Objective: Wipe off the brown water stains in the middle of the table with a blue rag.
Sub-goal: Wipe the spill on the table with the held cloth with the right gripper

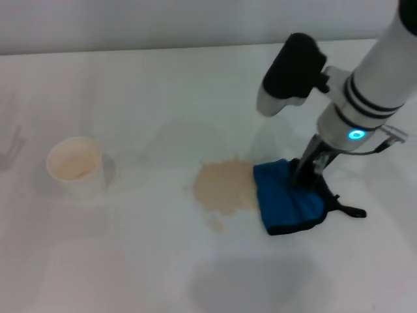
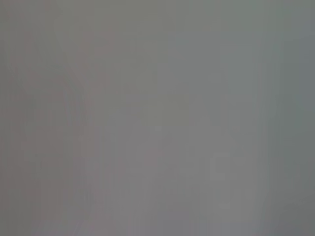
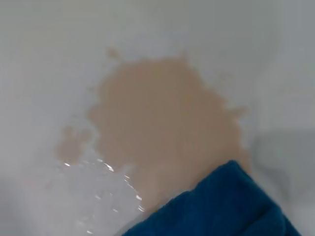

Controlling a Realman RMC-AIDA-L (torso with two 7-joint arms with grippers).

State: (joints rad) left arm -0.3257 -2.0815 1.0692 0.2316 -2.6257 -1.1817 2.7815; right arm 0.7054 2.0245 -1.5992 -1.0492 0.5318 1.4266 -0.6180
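Note:
The brown water stains [image 1: 225, 186] lie as a tan ragged puddle in the middle of the white table [image 1: 163, 261]. The blue rag [image 1: 287, 197] rests on the table with its left edge touching the puddle's right side. My right gripper [image 1: 306, 171] presses down on the rag's far right part, shut on it. In the right wrist view the brown water stains [image 3: 165, 128] fill the middle, with small droplets beside them, and the blue rag [image 3: 226, 209] covers one corner. The left gripper is out of view; its wrist view shows only a blank grey field.
A white paper cup [image 1: 75, 166] with a tan inside stands at the left of the table. A black loop [image 1: 352, 210] trails from the rag's right side. The table's far edge meets a pale wall at the top.

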